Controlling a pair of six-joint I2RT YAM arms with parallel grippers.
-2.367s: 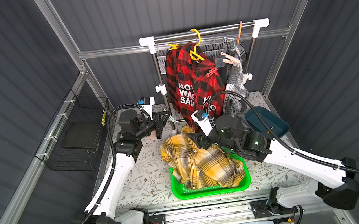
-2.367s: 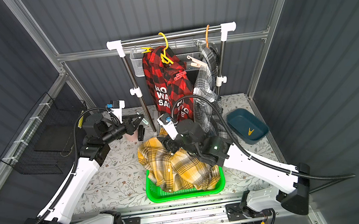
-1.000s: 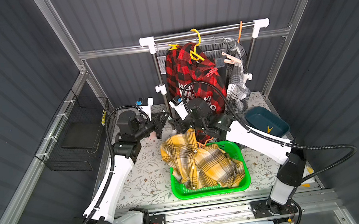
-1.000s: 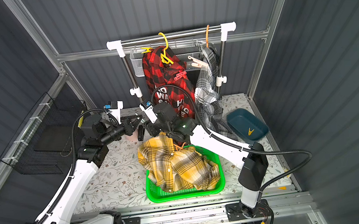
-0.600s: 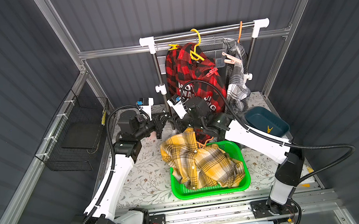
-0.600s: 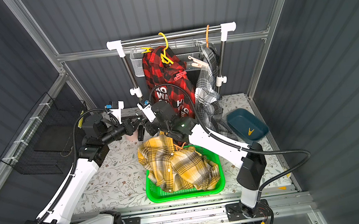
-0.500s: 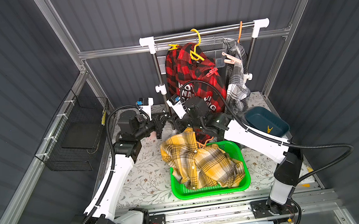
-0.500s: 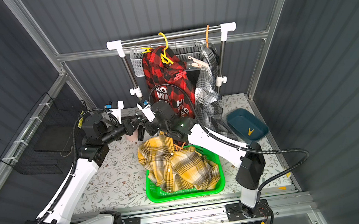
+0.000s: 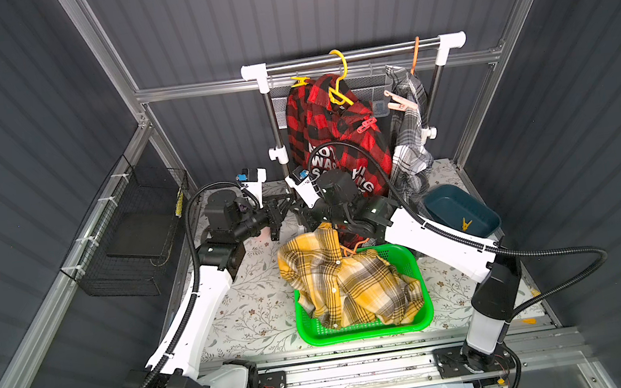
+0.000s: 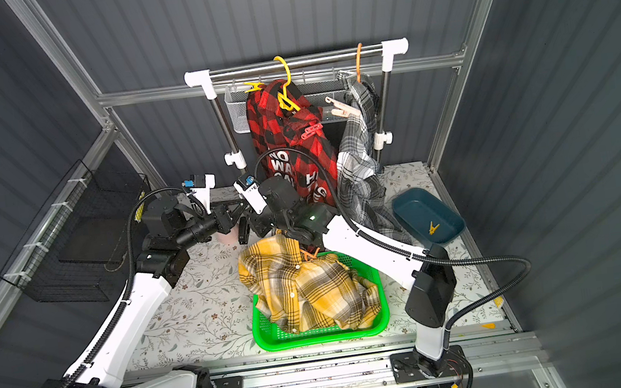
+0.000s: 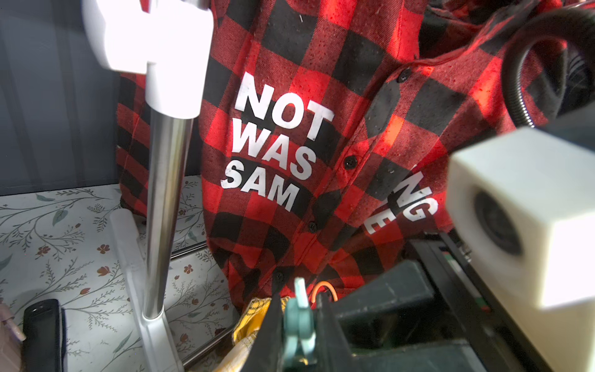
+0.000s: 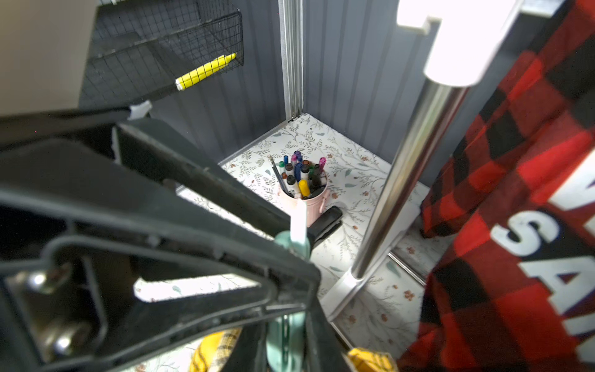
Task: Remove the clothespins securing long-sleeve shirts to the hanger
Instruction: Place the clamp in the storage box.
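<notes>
Reaching high over the bench, meeting beside the rack post; clamping one pale blue-grey clothespin in left end effector and right end effector together, near the red shirt.

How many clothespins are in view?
5: yellow pin atop the red shirt, red pin on its shoulder, pink pin on the grey shirt, another yellow pin in the tray, teal pin in the left gripper and right gripper. More may be hidden.
</notes>
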